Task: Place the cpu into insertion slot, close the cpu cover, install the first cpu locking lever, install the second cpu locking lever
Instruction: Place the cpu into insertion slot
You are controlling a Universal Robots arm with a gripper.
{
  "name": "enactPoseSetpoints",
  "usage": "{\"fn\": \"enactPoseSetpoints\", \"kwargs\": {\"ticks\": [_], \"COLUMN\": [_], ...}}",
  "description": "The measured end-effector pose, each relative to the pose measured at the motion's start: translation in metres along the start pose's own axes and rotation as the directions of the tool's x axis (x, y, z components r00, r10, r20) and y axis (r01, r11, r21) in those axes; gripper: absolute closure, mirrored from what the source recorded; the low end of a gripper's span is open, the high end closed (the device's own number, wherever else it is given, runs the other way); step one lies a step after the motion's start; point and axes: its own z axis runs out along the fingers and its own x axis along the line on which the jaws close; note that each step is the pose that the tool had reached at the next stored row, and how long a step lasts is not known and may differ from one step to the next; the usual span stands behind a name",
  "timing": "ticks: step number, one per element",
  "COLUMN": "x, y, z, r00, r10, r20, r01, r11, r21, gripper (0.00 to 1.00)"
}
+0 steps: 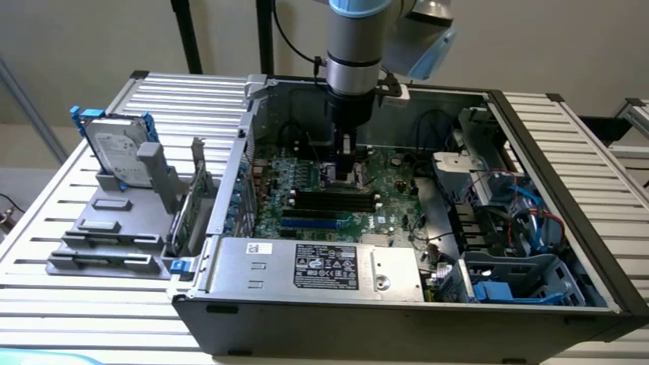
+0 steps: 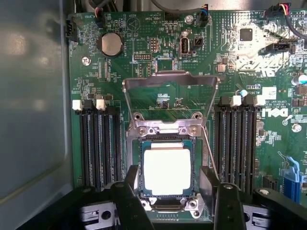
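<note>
Externally, the open case holds the board; the gripper hangs low over it. A grey box carries a label, text unreadable. At the wrist, the cpu sits in the slot, cover raised, jaws spread wide either side and gripping nothing. "DELL" is printed on the board.

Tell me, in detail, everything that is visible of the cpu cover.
The cpu cover is a thin frame of grey, shiny-looking metal with a large square window; the green board shows through it. It stands open, swung up and away from the insertion slot, joined to it along one hinged edge. It does not lie over the cpu, which sits uncovered in the slot. Nothing else touches it.
</note>
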Motion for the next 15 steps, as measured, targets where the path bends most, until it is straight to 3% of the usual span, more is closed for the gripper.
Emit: {"fn": "enactPoseSetpoints", "kwargs": {"ticks": [1, 2, 5, 9, 11, 15], "x": [0.0000, 0.0000, 0.0001, 0.0000, 0.0000, 0.0000], "y": [-0.0001, -0.0001, -0.0001, 0.0000, 0.0003, 0.0006], "z": [-0.0005, -0.0009, -0.0010, -0.0012, -0.0010, 0.0027], "r00": [1.0000, 1.0000, 1.0000, 1.0000, 1.0000, 0.9998], "r10": [0.000, 0.000, 0.000, 0.000, 0.000, 0.000], "r20": [-0.0003, -0.0006, -0.0011, -0.0023, -0.0059, -0.0185], "r01": [0.000, 0.000, 0.000, 0.000, 0.000, 0.000], "r11": [1.0000, 1.0000, 1.0000, 1.0000, 1.0000, 1.0000], "r21": [0.0002, 0.0003, 0.0005, 0.0009, 0.0010, 0.0014], "gripper": [0.40, 0.52, 0.58, 0.76, 0.88, 0.89]}}
